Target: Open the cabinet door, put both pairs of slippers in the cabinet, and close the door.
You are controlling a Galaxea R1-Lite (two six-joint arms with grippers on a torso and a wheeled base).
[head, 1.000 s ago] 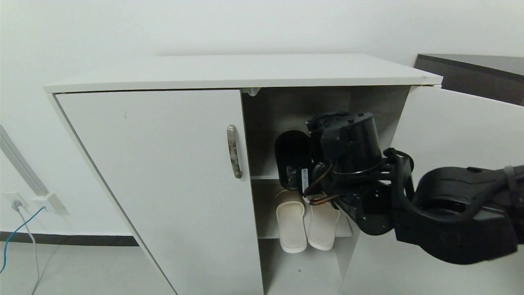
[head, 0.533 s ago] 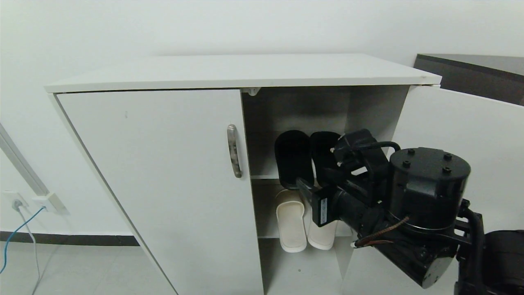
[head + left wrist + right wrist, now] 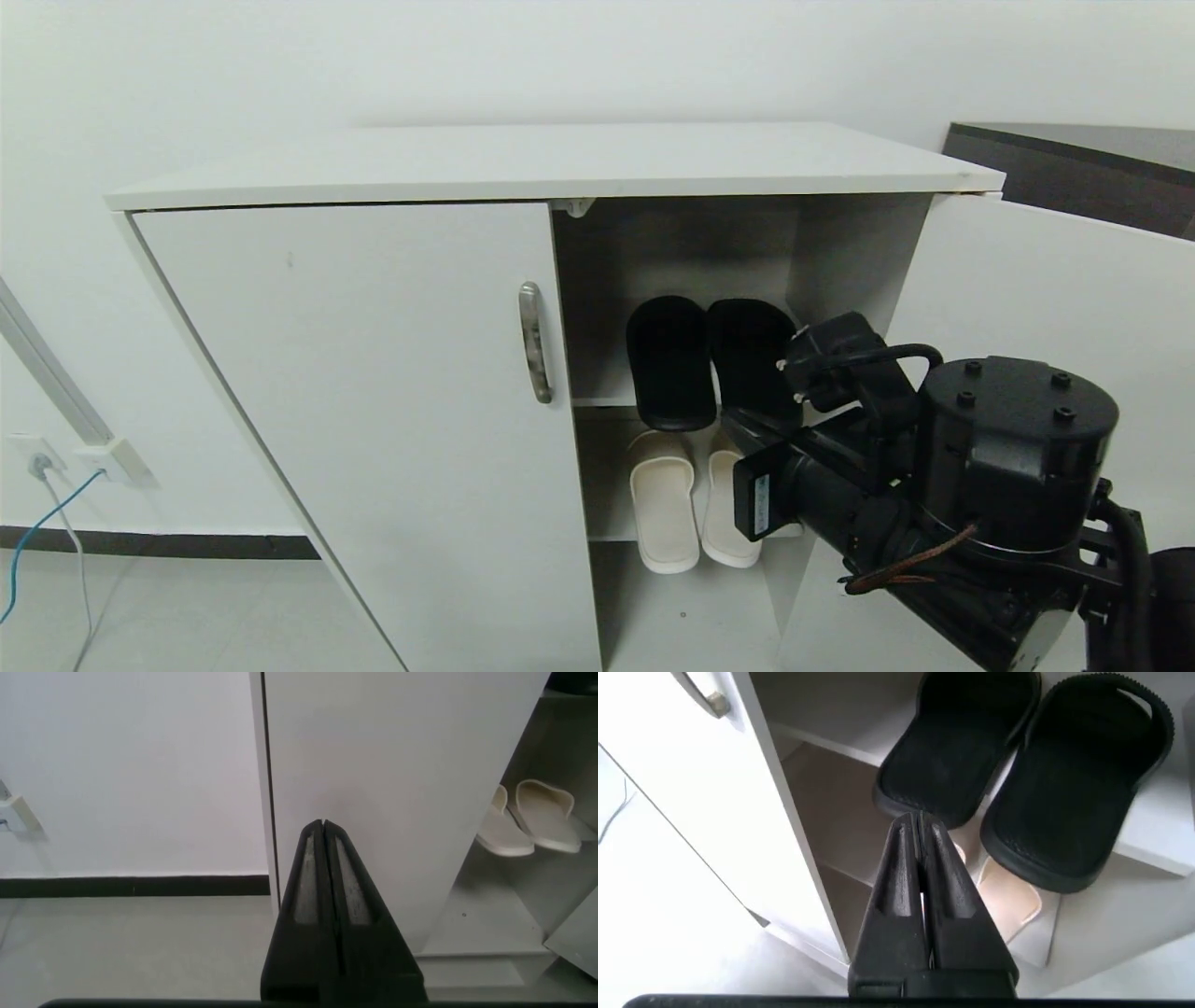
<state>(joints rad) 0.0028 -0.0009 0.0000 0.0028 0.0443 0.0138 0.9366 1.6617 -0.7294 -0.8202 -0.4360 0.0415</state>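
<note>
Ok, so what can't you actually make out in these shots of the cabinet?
Head view: the right arm covers part of the white slippers and black slippers.
Head view: the frame's right edge cuts off the open right door.
Right wrist view: the shut right end effector hides most of the white slippers.

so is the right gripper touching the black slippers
Cannot tell. Right wrist view: the right gripper overlaps the black slippers at the heel, no plain gap or contact.

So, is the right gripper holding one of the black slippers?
No, the right gripper is shut on nothing, and both black slippers lie side by side on the upper shelf.
</note>
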